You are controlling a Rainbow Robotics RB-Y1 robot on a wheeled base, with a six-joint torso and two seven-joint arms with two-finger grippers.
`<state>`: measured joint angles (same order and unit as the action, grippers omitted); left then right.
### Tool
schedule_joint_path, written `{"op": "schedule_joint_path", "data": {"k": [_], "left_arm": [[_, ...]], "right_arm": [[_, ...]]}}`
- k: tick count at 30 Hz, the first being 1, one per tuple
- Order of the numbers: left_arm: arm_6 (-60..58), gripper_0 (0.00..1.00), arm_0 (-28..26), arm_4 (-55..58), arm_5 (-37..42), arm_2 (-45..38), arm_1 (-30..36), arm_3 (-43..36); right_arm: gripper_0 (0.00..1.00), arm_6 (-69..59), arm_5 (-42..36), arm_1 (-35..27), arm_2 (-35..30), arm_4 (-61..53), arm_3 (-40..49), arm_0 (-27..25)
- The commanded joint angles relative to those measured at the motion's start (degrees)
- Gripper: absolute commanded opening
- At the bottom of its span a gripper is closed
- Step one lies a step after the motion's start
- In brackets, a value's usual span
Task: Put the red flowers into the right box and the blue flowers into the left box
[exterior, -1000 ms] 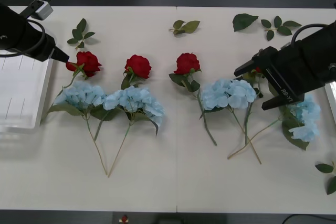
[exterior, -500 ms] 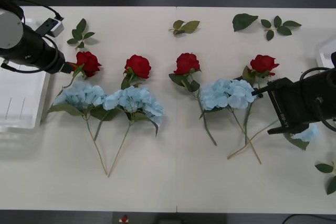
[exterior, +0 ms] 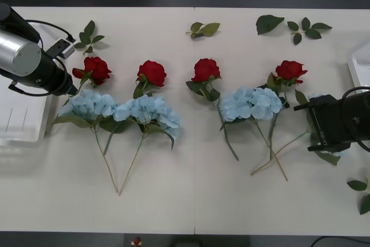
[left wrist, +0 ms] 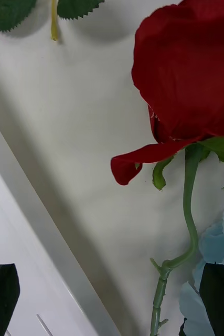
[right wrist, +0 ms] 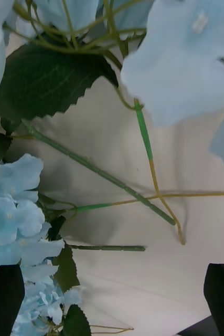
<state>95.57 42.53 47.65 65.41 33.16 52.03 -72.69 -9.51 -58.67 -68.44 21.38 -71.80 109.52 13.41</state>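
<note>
Left gripper [left wrist: 109, 299] is hanging with fingers [left wrist: 1, 294] spread, nothing between them, one tip over the left box [left wrist: 17, 247] rim and the other by the stem of the leftmost of the red flowers [left wrist: 188, 68]. In the front view that left gripper [exterior: 68, 89] is sitting between the box edge and that rose. Right gripper [right wrist: 117, 299] is also gaping wide and empty, looking down on crossed stems and the blue flowers [right wrist: 17, 210] at the table's right end; in the front view the right gripper [exterior: 300, 108] is hovering just beside the rightmost blue cluster, most of which the arm is hiding. Four red flowers [exterior: 152, 72] are lying in a row across the table [exterior: 191, 201], blue flowers [exterior: 147, 111] just below them, stems overlapping in places. My read on handling: all light, soft fabric blooms on thin, probably springy stems; blooms will likely squash, so pinching the stem just under the head looks best, and tangled stems may drag a neighbour along. Left box [exterior: 23, 108] is showing no flowers in its visible part; right box [exterior: 359, 65] is just a strip at the edge, contents unclear. Loose leaves [exterior: 203, 28] are lying along the far side.
</note>
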Motion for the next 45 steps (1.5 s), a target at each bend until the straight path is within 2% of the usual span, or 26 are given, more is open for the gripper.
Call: {"op": "schedule_joint_path", "data": {"k": [1,9,16,26,27,28,29,30,40,41,45], "left_arm": [[-2.1,1.00,0.5,-0.1,-0.5,0.4,-1.1,-0.1],[-2.1,1.00,0.5,-0.8,-0.5,1.6,-3.3,0.5],[-2.1,1.00,0.7,-1.0,-0.8,1.7,-5.2,3.0],[-2.5,0.99,1.6,-1.5,-1.2,1.7,-6.7,6.3],[-2.6,0.85,1.6,-1.4,-1.2,1.7,-6.7,6.3],[-2.6,0.58,1.6,-1.3,-1.3,1.7,-6.7,6.3],[-2.6,0.18,1.5,-1.2,-1.2,1.8,-6.7,6.3],[-2.5,0.00,1.5,-1.2,-1.2,1.8,-6.7,6.3],[-2.5,0.00,1.5,-1.1,-1.3,1.8,-6.7,6.2],[-2.5,0.00,1.5,-1.1,-1.2,1.8,-6.7,6.2],[-2.6,0.00,1.6,-1.6,-1.3,1.4,-6.5,5.0]], "right_arm": [[1.00,9.1,0.7,0.2,0.9,0.6,-1.8,1.0],[1.00,19.2,6.5,0.4,5.6,1.4,-7.0,1.2],[1.00,23.1,6.6,3.0,5.7,1.5,-11.8,1.9],[1.00,25.0,6.7,6.2,7.6,1.9,-18.0,5.8],[1.00,25.2,6.7,6.2,8.5,1.9,-18.6,6.6],[1.00,25.3,7.0,6.2,9.9,1.9,-19.3,7.8],[1.00,25.3,7.3,6.1,11.0,2.0,-20.0,8.5],[1.00,25.4,7.7,6.2,12.2,2.0,-20.7,9.3],[1.00,25.5,9.1,6.2,14.1,1.8,-22.3,10.2],[0.99,25.5,9.1,6.2,14.1,1.8,-22.5,10.2],[0.79,25.7,9.1,6.2,14.2,1.7,-22.8,10.2]]}}
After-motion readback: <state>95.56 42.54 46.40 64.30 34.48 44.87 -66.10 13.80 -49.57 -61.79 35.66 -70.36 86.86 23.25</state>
